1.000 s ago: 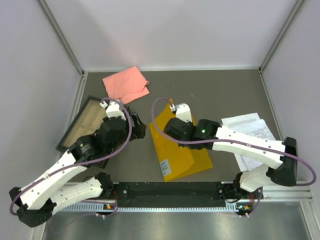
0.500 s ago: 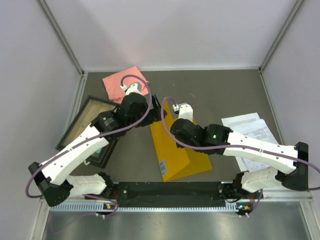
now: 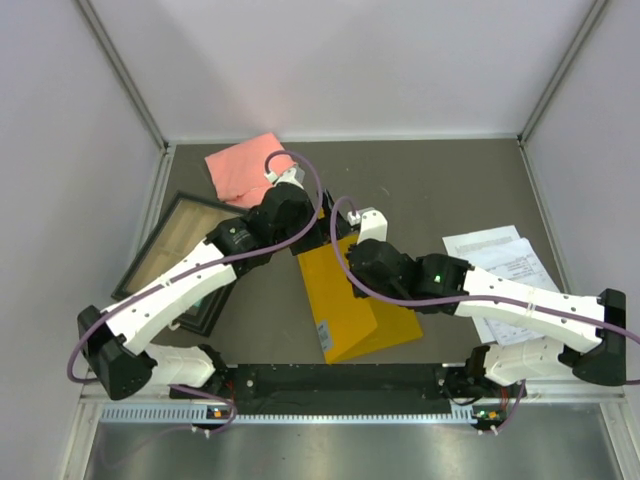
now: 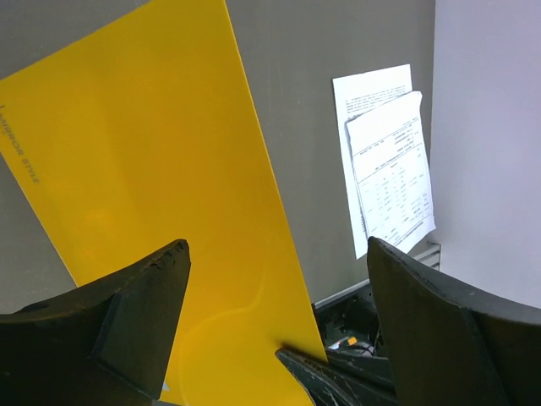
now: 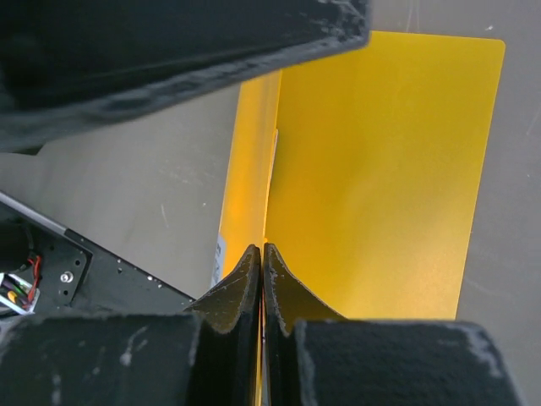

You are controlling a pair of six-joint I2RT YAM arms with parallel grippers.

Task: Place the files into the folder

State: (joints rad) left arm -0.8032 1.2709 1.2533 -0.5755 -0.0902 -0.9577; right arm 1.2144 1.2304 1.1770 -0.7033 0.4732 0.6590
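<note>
The yellow folder (image 3: 350, 310) lies at the table's middle with its cover raised. My right gripper (image 5: 262, 247) is shut on the edge of that cover (image 5: 380, 169), and in the top view it (image 3: 352, 250) sits over the folder's far end. My left gripper (image 4: 277, 245) is open just left of it at the folder's far corner (image 3: 316, 236). The yellow cover (image 4: 152, 152) stands between its wide jaws, untouched. The files (image 3: 505, 265), white printed sheets, lie flat at the right; the left wrist view shows them (image 4: 389, 161) beyond the folder.
A pink cloth (image 3: 240, 165) lies at the back left. A black-framed tray (image 3: 165, 245) sits at the left edge, partly under my left arm. The black base bar (image 3: 340, 385) runs along the near edge. Grey walls close in both sides.
My left arm has swung from over the tray to the right, up to the folder's far corner, its jaws narrowing a little. The right gripper kept its hold and shifted slightly.
</note>
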